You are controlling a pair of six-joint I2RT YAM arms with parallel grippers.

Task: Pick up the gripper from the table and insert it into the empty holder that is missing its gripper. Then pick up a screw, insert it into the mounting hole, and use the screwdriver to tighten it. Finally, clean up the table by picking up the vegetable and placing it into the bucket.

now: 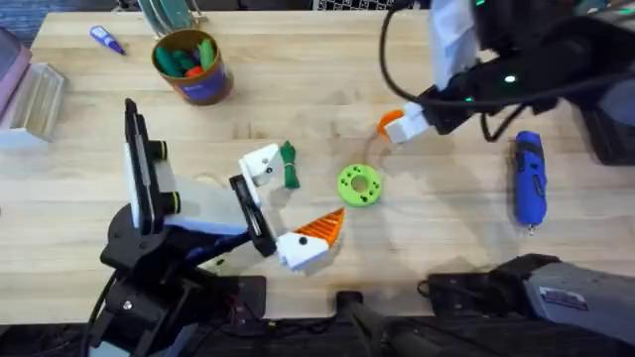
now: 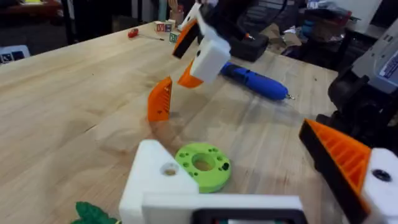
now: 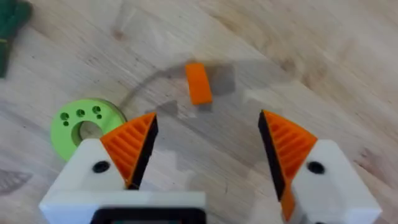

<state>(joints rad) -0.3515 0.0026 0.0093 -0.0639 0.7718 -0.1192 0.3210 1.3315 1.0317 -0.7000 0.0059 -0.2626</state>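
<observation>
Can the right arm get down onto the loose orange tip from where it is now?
Probably yes. The right tool hangs open above the orange tip, which stands alone on bare table; the green disc sits off to one side.

No text, label or number is legible anywhere.

Task things around the green disc (image 1: 358, 184)

Orange ribbed gripper (image 3: 198, 82) stands beyond it; empty holder (image 1: 261, 164) and green vegetable (image 1: 289, 165) left; blue screwdriver (image 1: 528, 180) right; orange bucket (image 1: 191, 67) far left, upright.

Bare wood rings the gripper (image 3: 198, 82) – the nearest obstacle, a green disc (image 3: 85, 126), sits just beside.
</observation>
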